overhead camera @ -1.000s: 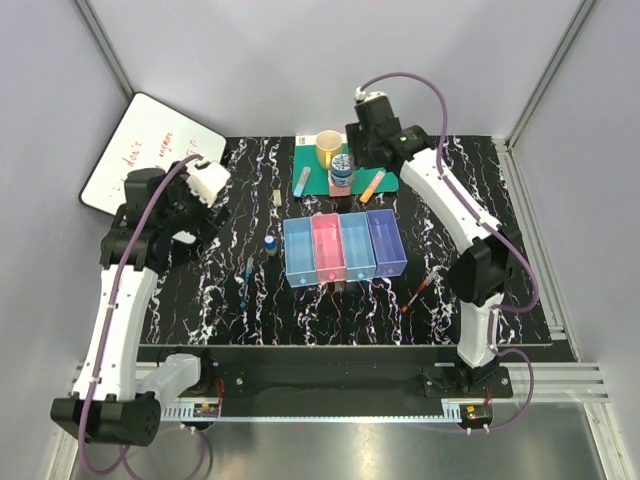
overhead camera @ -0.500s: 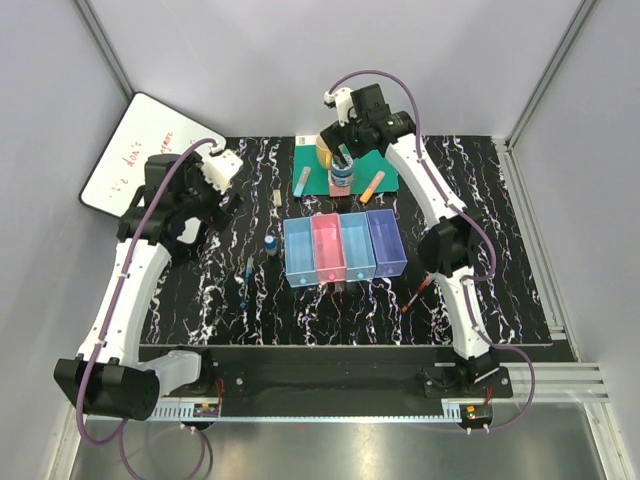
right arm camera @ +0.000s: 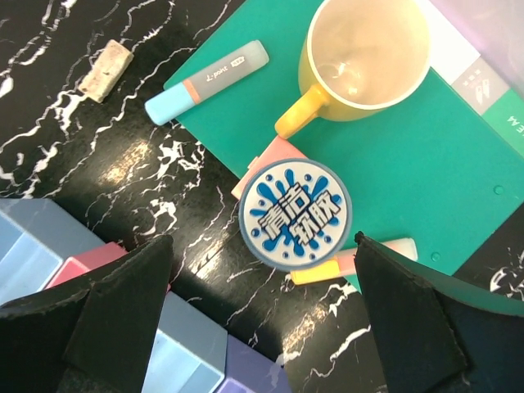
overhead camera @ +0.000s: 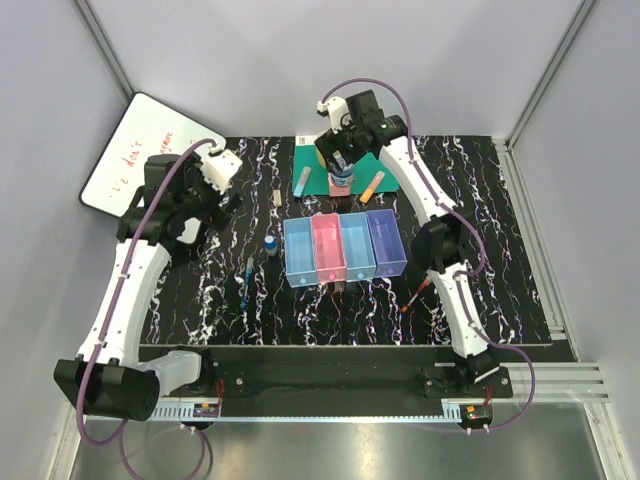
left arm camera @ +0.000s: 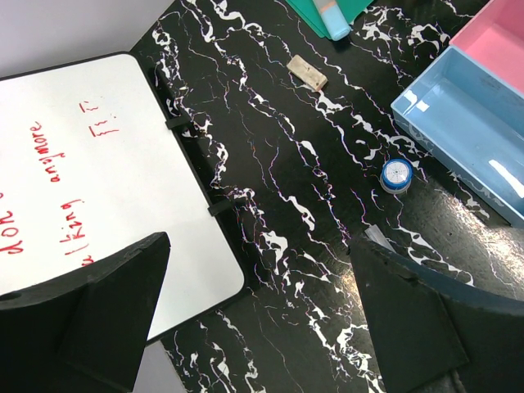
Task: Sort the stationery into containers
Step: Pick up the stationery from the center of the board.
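The containers (overhead camera: 345,248) are four joined trays at the table's middle: light blue, pink, light blue, purple. My right gripper (overhead camera: 336,160) hangs open above the round blue-white tin (right arm camera: 295,214), which rests on a pink cube (right arm camera: 264,160); the tin shows just ahead of the wide jaws (right arm camera: 262,262), untouched. A teal marker (right arm camera: 209,80), an orange marker (right arm camera: 360,260) and a beige eraser (right arm camera: 105,70) lie nearby. My left gripper (left arm camera: 258,254) is open and empty over bare table, short of the blue-capped bottle (left arm camera: 398,175). A blue pen (overhead camera: 247,275) and a red pen (overhead camera: 418,291) lie near the front.
A yellow cup (right arm camera: 368,57) stands on a green mat (right arm camera: 458,164) behind the tin. A whiteboard (left arm camera: 90,164) with red writing lies at the table's left corner, under the left finger. Grey walls close in the table at the back and sides.
My right arm has swung left and come over the tin, and its jaws have spread wider. My left arm shifted slightly early on and has since held still.
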Tool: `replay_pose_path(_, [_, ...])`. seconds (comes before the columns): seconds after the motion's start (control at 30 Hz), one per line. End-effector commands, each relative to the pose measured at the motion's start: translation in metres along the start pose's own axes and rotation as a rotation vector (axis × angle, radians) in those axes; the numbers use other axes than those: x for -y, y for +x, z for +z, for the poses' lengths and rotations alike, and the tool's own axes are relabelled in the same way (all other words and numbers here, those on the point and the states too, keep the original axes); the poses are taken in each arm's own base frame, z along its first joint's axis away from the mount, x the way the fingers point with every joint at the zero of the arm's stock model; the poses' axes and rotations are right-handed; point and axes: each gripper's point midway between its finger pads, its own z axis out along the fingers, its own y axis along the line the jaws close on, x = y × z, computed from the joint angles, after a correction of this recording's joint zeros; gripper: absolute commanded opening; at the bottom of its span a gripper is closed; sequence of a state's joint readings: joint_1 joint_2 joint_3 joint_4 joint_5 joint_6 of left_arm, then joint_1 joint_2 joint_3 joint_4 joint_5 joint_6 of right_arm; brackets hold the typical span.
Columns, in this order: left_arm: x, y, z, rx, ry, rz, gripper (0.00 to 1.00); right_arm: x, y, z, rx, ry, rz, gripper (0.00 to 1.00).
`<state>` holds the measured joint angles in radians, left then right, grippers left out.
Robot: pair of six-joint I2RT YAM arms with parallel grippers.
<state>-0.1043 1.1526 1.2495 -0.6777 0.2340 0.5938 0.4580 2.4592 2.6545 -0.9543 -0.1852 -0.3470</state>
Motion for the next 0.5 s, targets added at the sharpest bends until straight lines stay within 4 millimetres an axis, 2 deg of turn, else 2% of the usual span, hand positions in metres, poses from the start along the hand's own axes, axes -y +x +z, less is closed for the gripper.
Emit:
replay_pose_path(0.0, [-0.008, -0.013, -0.006, 0.055, -0.050, 0.009, 0.99, 0.008, -0.013, 0.010, 0.053, 0.037, -0.010, 1.00])
replay_pose_path(0.23, [-0.005, -0.004, -0.005, 0.036, -0.052, 0.012, 0.99, 0.020, -0.009, 0.027, 0.055, 0.085, -0.009, 1.00])
replay_pose_path(0.47, [-0.004, 0.003, -0.005, 0.018, -0.057, 0.017, 0.99, 0.027, -0.015, 0.033, 0.081, 0.117, -0.010, 1.00])
